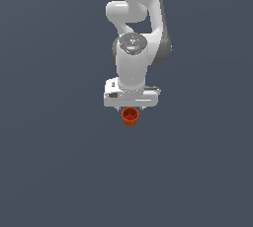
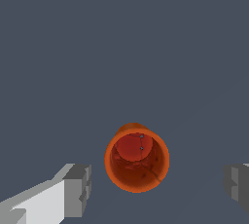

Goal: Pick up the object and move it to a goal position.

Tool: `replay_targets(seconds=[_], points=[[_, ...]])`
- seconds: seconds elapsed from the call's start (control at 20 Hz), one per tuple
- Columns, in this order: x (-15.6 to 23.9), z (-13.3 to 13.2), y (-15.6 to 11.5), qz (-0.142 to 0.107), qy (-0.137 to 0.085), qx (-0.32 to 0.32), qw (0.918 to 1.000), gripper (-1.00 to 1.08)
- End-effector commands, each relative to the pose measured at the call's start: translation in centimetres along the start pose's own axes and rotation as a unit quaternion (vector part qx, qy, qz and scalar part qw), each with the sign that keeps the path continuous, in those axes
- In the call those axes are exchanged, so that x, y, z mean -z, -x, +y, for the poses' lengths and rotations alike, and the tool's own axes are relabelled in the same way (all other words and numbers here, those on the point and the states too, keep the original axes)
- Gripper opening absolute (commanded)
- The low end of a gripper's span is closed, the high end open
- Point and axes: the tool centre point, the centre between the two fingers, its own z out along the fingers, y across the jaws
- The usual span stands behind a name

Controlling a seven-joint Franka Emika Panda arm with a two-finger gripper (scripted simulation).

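Inventory of my station, one arm, two views.

Item one: cup (image 1: 130, 116), small, round, orange-red, hollow inside. It stands upright on the counter (image 1: 49, 171), mouth up. In the wrist view the cup (image 2: 137, 158) shows its open rim, its darker red floor and a few small dark specks on the inner wall. It is much narrower than my white hand. Nothing touches it.

Item two: my tool (image 1: 130, 106), pointed straight down at the counter from the end of the white arm (image 1: 132, 63). In the exterior view the cup sits just below the hand's pale body, in line with its middle. The fingers are mostly hidden there behind the hand, so how near they come to the rim is hard to judge from that side.

Item three: fingers (image 2: 77, 189), grey-padded, seen from the wrist. One finger shows with its white body and grey pad; the other appears only as a grey block at the opposite edge of the picture. They stand wide apart, with the cup between them and clear grey gaps on both sides of it. My tool (image 2: 158, 185) is thus spread, holding nothing.

Item four: counter, plain dark slate-grey, flat and unmarked, filling the background of both views.

Item five: arm, white with grey joint sections, coming down from the top of the exterior view.
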Motion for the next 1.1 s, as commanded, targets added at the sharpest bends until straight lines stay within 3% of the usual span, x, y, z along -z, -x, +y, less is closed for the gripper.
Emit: replay_targets(seconds=[0.0,0.55,1.05], points=[[0.0,0.0,0.0,0.000,0.000,0.000,1.0000,0.28],[0.3,-0.6,-0.4,0.006,-0.008,-0.003,0.9999,0.28],[-0.8,-0.9,-0.6,-0.023,0.008,0.062,0.9978,0.28]])
